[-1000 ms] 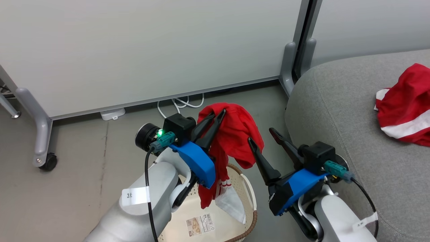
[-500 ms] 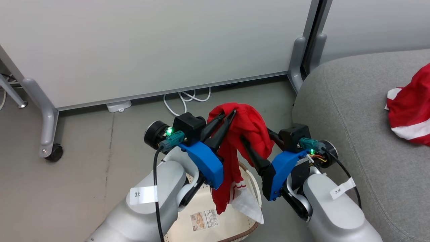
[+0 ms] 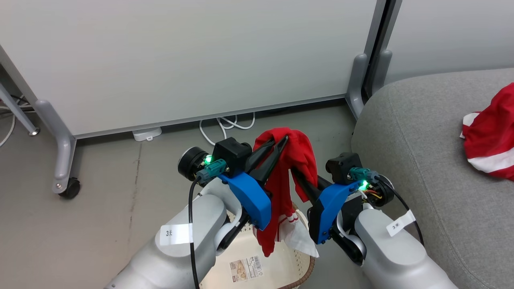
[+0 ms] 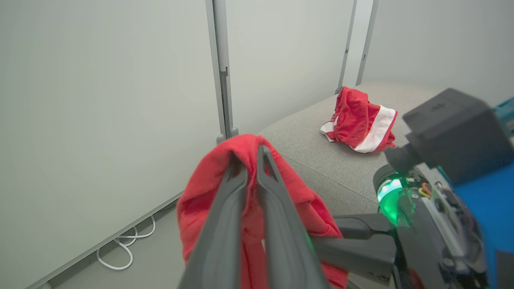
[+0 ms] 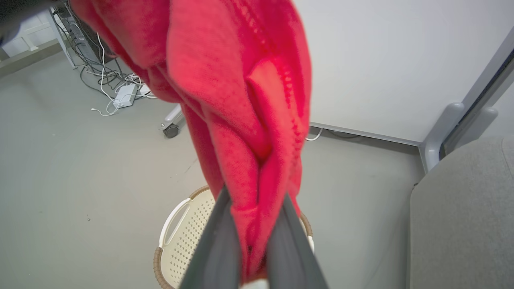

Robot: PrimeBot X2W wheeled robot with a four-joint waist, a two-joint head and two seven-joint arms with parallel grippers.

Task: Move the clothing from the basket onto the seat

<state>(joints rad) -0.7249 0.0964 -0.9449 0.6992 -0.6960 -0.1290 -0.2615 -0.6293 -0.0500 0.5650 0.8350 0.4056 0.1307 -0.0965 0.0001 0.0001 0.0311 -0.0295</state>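
A red garment of the clothing hangs above the basket, its white-trimmed end dangling into it. My left gripper is shut on its top fold, as the left wrist view shows. My right gripper is shut on the same garment from the right side, with fabric bunched between its fingers. The cream basket stands on the floor below. A second red and white garment lies on the grey seat to the right, also seen as a heap in the left wrist view.
White partition panels on grey castor feet stand behind the basket. White cables and a small white box lie at the panel's base. More cables and a power strip lie on the grey floor.
My right gripper swung left into the hanging garment and shut on it, having been open. The left gripper kept its hold. The head view shifted slightly.
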